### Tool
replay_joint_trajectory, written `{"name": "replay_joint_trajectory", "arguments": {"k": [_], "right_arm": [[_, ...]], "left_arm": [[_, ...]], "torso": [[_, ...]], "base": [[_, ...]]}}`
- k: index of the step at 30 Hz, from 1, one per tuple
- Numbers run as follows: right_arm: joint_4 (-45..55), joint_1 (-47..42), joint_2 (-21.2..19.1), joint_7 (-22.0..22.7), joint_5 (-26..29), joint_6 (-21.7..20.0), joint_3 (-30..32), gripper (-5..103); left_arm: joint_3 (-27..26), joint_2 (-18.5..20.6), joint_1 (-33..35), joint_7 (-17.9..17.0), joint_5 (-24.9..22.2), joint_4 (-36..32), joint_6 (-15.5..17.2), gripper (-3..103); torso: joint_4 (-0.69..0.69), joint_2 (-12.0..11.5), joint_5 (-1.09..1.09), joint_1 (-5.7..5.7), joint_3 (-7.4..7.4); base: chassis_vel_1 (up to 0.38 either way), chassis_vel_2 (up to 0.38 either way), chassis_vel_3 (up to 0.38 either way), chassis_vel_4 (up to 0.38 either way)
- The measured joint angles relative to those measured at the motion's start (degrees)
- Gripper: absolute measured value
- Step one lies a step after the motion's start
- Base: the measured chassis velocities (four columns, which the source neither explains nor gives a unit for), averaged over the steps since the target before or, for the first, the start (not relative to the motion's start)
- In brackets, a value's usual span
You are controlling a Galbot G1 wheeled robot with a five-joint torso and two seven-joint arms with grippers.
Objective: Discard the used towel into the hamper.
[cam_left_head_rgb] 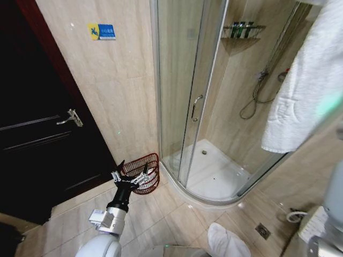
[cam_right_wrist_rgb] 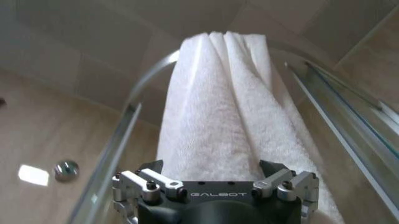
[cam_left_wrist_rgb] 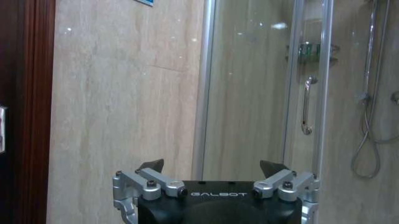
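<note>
Towel point(cam_left_head_rgb: 308, 80) white, draped over top rail of shower enclosure point(cam_left_head_rgb: 214, 107), hanging at upper right. Right gripper point(cam_right_wrist_rgb: 212, 173) directly at it, jaws spread either side of bunched cloth, not yet clamped. Step in hand: taking hold of towel. Next move likely needs closing on fold, lifting clear of rail. Hamper point(cam_left_head_rgb: 143, 172) on floor beside door point(cam_left_head_rgb: 37, 134); left gripper point(cam_left_head_rgb: 131, 176) just before it, fingers spread, empty.
</note>
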Motion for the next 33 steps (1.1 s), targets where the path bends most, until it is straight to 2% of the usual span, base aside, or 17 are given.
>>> {"name": "replay_joint_trajectory", "arguments": {"k": [5, 6, 8, 13, 18, 21, 22, 24, 25, 33], "right_arm": [[-2.71, 1.11, 0.22, 1.91, -12.74, 1.28, -0.66, 100], [-2.71, 1.11, 0.22, 1.91, -12.74, 1.28, -0.66, 100], [-3.88, 1.37, -0.41, 2.35, -17.05, 3.08, 0.14, 100], [-4.54, 1.04, -2.31, 3.31, -19.67, 2.64, 2.56, 100], [-5.18, 0.94, -4.64, 4.34, -14.71, -0.52, 3.51, 100], [-4.92, 1.16, -6.36, 4.52, -5.53, -4.50, 2.37, 100], [-4.92, 1.16, -6.36, 4.52, -5.53, -4.50, 2.37, 100], [-3.32, 1.79, -7.01, 4.78, 0.20, -6.82, 0.60, 100], [-2.72, 2.04, -7.15, 4.87, 1.39, -7.35, -0.12, 100], [1.12, 3.63, -7.97, 5.65, 3.48, -8.89, -5.73, 100]], "left_arm": [[0.00, 0.00, 0.00, 0.00, 0.00, 0.00, 0.00, 100], [0.00, 0.00, 0.00, 0.00, 0.00, 0.00, 0.00, 100], [0.00, 0.00, 0.00, 0.00, 0.00, 0.00, 0.00, 100], [0.00, 0.00, 0.00, 0.00, 0.00, 0.00, 0.00, 100], [0.00, 0.00, 0.00, 0.00, 0.00, 0.00, 0.00, 100], [0.00, 0.00, 0.00, 0.00, 0.00, 0.00, 0.00, 100], [0.00, 0.00, 0.00, 0.00, 0.00, 0.00, 0.00, 100], [0.00, 0.00, 0.00, 0.00, 0.00, 0.00, 0.00, 100], [0.00, 0.00, 0.00, -0.01, 0.00, 0.00, 0.00, 100], [0.00, 0.00, 0.00, 0.00, 0.00, 0.00, 0.00, 100]], "torso": [[0.00, 0.00, 0.00, 0.00, 0.00], [0.00, 0.00, 0.00, 0.00, 0.00], [0.00, 0.00, 0.00, 0.00, 0.00], [-0.02, 0.00, 0.00, 0.00, -0.01], [-0.02, 0.00, 0.00, 0.00, -0.01], [-0.01, 0.00, 0.01, 0.00, -0.01], [-0.01, 0.00, 0.01, 0.00, -0.01], [-0.01, 0.00, -0.01, 0.00, -0.01], [-0.01, 0.00, -0.02, 0.00, -0.01], [0.00, 0.00, -0.02, 0.00, -0.01]], "base": [[0.000, 0.000, 0.000, 0.000], [0.000, 0.000, 0.000, 0.000], [0.000, 0.000, 0.000, 0.000], [0.000, 0.000, 0.000, 0.000], [0.000, 0.000, 0.000, 0.000], [0.000, 0.000, 0.000, 0.000], [0.000, 0.000, 0.000, 0.000], [0.000, 0.000, 0.000, 0.000], [0.000, 0.000, 0.000, 0.000], [0.000, 0.000, 0.000, 0.000]]}}
